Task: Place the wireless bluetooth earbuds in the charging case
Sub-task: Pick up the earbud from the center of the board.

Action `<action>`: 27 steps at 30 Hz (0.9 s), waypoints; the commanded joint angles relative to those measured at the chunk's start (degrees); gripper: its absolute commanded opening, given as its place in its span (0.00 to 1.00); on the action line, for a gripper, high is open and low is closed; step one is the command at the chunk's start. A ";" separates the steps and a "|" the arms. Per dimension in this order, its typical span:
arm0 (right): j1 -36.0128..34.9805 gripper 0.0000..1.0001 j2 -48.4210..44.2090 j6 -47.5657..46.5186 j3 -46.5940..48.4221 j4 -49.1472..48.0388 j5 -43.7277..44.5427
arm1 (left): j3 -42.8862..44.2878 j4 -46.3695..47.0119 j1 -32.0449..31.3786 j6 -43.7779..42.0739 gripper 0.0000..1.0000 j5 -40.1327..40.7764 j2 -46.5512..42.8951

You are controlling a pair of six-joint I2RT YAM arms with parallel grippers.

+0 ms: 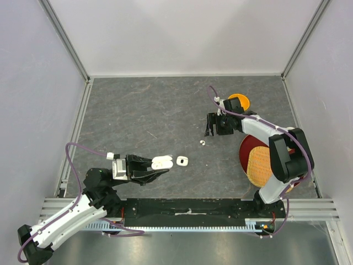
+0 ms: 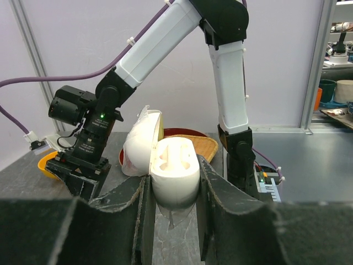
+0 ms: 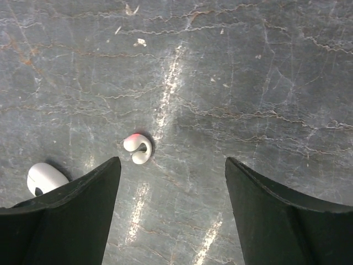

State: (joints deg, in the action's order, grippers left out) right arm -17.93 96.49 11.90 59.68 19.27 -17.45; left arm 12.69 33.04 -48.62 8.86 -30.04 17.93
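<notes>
My left gripper (image 1: 164,164) is shut on an open white charging case (image 1: 162,162), held high over the table. In the left wrist view the case (image 2: 174,168) sits between my fingers (image 2: 220,193), lid (image 2: 140,143) swung left, both slots empty. One tiny white curved earbud (image 1: 202,143) lies on the grey table; in the right wrist view the earbud (image 3: 138,148) shows a red glow. My right gripper (image 1: 210,131) is open above it, and the earbud lies ahead of the left finger (image 3: 83,210). A larger white rounded piece (image 1: 182,161) lies just right of the case.
An orange bowl (image 1: 238,102) sits behind the right arm. A red plate (image 1: 246,149) with a woven tray (image 1: 259,165) lies at the right. The white rounded piece (image 3: 44,178) shows at the right wrist view's left edge, with a dark spot.
</notes>
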 commanded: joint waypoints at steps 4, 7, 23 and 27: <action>-1.93 0.98 1.16 0.31 -0.09 -2.57 7.23 | 1.29 1.42 -0.16 -1.74 0.02 1.22 0.17; -3.07 0.98 -0.94 2.06 -1.58 -3.70 10.85 | 1.29 1.33 -0.07 -1.74 0.02 1.21 -0.09; -3.07 0.98 -0.96 0.31 -1.85 -3.89 6.64 | 1.11 1.42 -0.07 -1.31 0.02 1.56 -0.44; -3.77 0.96 0.63 0.49 -2.20 -4.15 7.17 | 0.94 1.24 -0.07 -1.48 0.02 2.09 -0.79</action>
State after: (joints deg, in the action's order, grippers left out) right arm -21.17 96.27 13.26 56.31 15.05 -9.43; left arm 12.69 32.99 -48.62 8.86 -29.80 17.80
